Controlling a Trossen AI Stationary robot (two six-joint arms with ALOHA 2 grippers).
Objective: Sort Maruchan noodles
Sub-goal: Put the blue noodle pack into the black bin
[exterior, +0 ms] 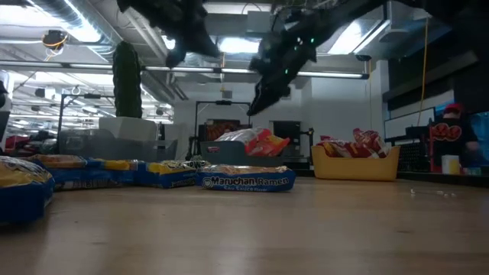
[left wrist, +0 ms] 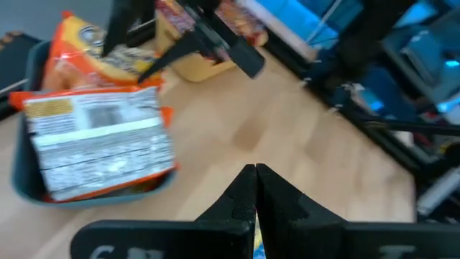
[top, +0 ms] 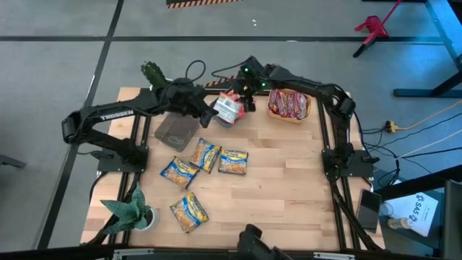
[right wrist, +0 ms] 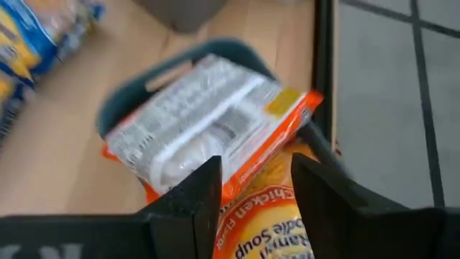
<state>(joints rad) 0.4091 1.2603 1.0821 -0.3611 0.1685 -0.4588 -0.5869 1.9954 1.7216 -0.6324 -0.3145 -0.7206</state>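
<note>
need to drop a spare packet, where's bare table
The widest bare table lies right of the blue-and-yellow packets, below the yellow bin. The far edge is crowded: teal bin, grey bin and both claws.

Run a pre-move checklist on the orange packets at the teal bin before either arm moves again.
1. Right gripper open above the teal bin: ok.
2. Right gripper holding nothing: cannot tell; an orange packet shows between its fingers, contact unclear.
3. Silver-backed orange packet settled in the bin: not ok; it lies tilted across the rim.
4. Left gripper shut and empty, over bare table beside the bin: ok.
5. Red packets in the yellow bin: ok.
6. Blue-and-yellow packets sorted: not ok; four lie loose on the table, grey bin looks empty.
</note>
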